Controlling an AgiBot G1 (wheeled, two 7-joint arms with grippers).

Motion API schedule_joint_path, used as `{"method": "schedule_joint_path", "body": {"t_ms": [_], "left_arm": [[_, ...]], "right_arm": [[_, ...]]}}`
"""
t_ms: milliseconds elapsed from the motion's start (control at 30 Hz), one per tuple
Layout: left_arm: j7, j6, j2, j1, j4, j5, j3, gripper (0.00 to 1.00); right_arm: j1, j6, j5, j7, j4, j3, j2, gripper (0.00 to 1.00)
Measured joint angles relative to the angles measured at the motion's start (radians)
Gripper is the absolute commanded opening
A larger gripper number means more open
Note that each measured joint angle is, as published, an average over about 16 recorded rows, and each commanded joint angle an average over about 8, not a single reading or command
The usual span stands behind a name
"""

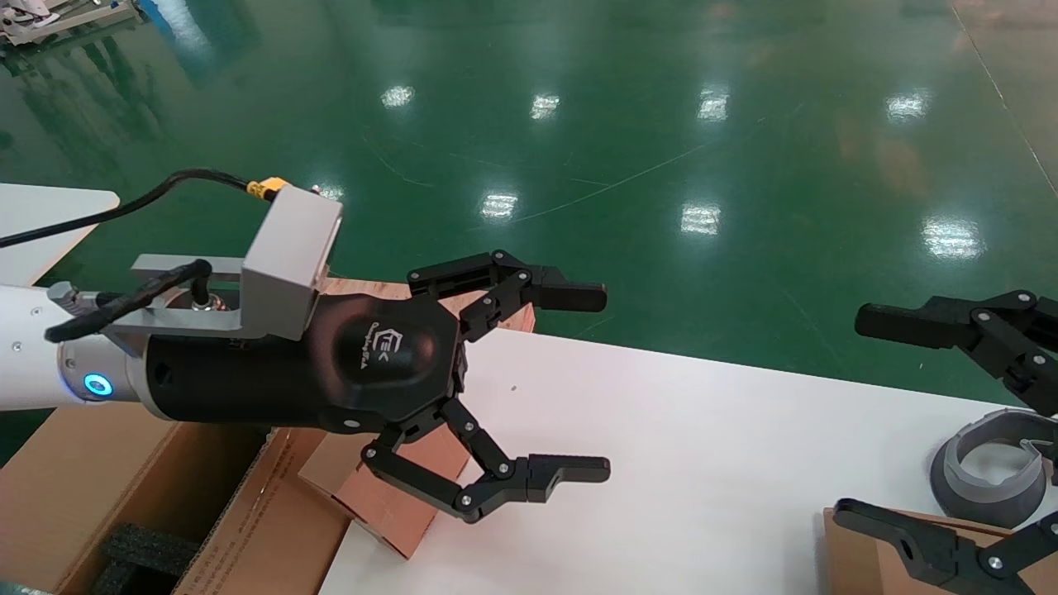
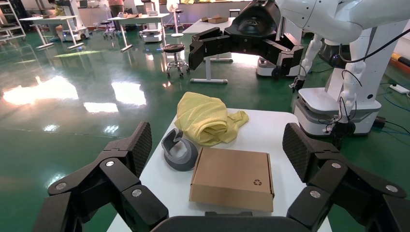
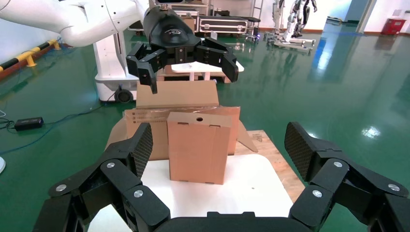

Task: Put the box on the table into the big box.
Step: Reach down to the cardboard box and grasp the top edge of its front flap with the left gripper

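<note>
Item 1. Left tool: black linkage-fingered, on a black wrist body with a grey camera bracket. Jaws spread wide, nothing between them. It hangs raised over the near-left end of the worktop, fingers pointing toward the right tool.

Item 2. Small reddish-brown corrugated cardboard box: closed, tuck flap with a round hole at its top edge. It stands upright on the worktop directly beneath the left tool, apart from its fingers; in the head view the tool's body hides part of the box.

Item 3. Large smooth white worktop with a rounded corner. It carries items 2, 6, 7 and 8.

Item 4. Large brown cardboard carton with long flaps, printed text along one flap, black foam inside. It sits just behind and below the left tool, beside the worktop's edge and behind the small box.

Item 5. Right tool: black, same pattern, jaws spread wide and empty. It is at the far right end of the worktop, facing the left tool.

Item 6. Paler tan flat cardboard box with a recycling mark, below the right tool.

Item 7. Grey curved plastic ring piece, just beside the tan box.

Item 8. Crumpled yellow cloth, beyond the tan box, under the right tool.
</note>
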Motion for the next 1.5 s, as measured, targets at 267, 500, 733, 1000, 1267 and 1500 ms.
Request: {"method": "schedule_joint_path", "body": {"t_ms": [267,500,733,1000,1267,1500], "left_arm": [[-0.016,-0.006,-0.008,-0.010,-0.001,0.019,0.006,1.00],[-0.066,-0.017,-0.031,-0.049,-0.005,0.073,0.030,1.00],[-0.124,-0.027,-0.052,-0.099,-0.012,0.140,0.075,1.00],[-0.167,-0.041,-0.069,-0.150,-0.021,0.214,0.143,1.00],[-0.227,-0.067,-0.080,-0.226,-0.031,0.317,0.224,1.00],[-0.294,-0.095,-0.087,-0.310,-0.041,0.422,0.292,1.00]], "right_arm": [[0.000,0.000,0.000,0.000,0.000,0.000,0.000,1.00],[0.000,0.000,0.000,0.000,0.000,0.000,0.000,1.00],[0.000,0.000,0.000,0.000,0.000,0.000,0.000,1.00],[0.000,0.000,0.000,0.000,0.000,0.000,0.000,1.00],[0.000,0.000,0.000,0.000,0.000,0.000,0.000,1.00],[0.000,0.000,0.000,0.000,0.000,0.000,0.000,1.00]]}}
